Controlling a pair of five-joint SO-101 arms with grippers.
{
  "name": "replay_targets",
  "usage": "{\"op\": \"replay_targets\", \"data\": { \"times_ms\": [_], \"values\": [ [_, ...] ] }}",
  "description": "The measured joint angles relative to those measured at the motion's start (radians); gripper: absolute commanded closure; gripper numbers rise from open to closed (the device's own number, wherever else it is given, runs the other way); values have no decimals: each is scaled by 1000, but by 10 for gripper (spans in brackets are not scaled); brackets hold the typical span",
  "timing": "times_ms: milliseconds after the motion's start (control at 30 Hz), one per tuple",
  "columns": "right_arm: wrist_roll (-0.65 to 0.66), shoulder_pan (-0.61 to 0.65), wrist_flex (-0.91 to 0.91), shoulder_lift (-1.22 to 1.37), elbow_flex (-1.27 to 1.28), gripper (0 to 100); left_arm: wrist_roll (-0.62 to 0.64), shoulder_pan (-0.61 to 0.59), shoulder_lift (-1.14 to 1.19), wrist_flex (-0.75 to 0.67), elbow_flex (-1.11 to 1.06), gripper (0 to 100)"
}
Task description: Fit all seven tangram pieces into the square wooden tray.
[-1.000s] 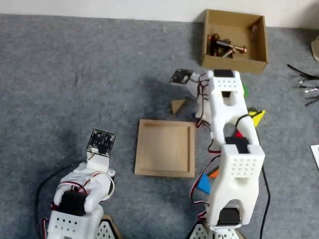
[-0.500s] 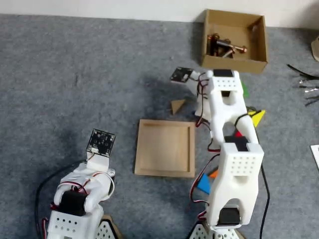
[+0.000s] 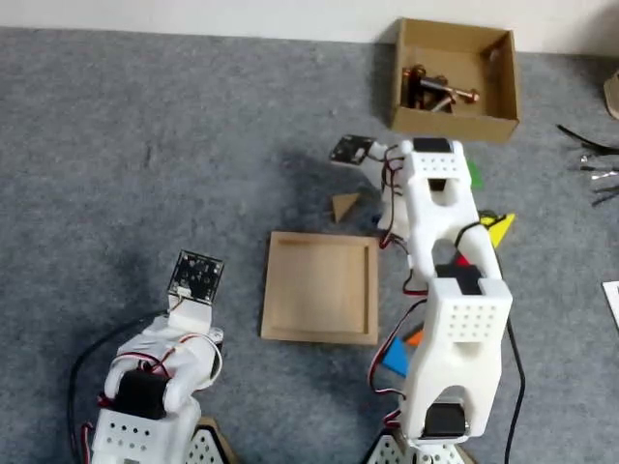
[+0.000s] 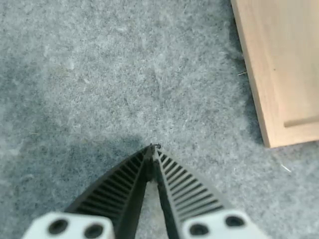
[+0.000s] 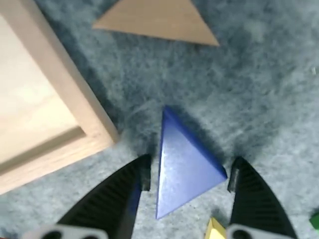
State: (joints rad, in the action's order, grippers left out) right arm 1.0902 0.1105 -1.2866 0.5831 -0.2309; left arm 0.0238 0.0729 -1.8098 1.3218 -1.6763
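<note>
While your left gripper [image 4: 152, 148] hung closed over the carpet [image 4: 99, 74] left of the empty tray [image 3: 320, 238], your right gripper [image 5: 189, 172] stood open astride the blue triangle [image 5: 180, 164] by the tray's corner. Closing, then lifting it in, looked next.

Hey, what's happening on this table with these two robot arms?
They are meant to fill the wooden tray with puzzle pieces, and the tray is empty. The right hand is open, set on either side of a blue triangle that lies on the grey mat near the tray's corner. A plain wooden triangle lies a little past it. The left hand is shut, holding nothing, above the mat at the tray's other side.
</note>
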Motion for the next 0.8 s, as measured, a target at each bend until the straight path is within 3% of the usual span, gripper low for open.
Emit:
{"op": "replay_targets", "data": {
  "times_ms": [333, 533, 800],
  "values": [
    [-41, 0, -18, 0, 0, 757, 0, 0, 0, 0, 0, 995],
    [-61, -2, -18, 0, -2, 841, 0, 0, 0, 0, 0, 995],
    [-61, -5, -18, -2, -2, 849, 0, 0, 0, 0, 0, 995]
  ]
}}
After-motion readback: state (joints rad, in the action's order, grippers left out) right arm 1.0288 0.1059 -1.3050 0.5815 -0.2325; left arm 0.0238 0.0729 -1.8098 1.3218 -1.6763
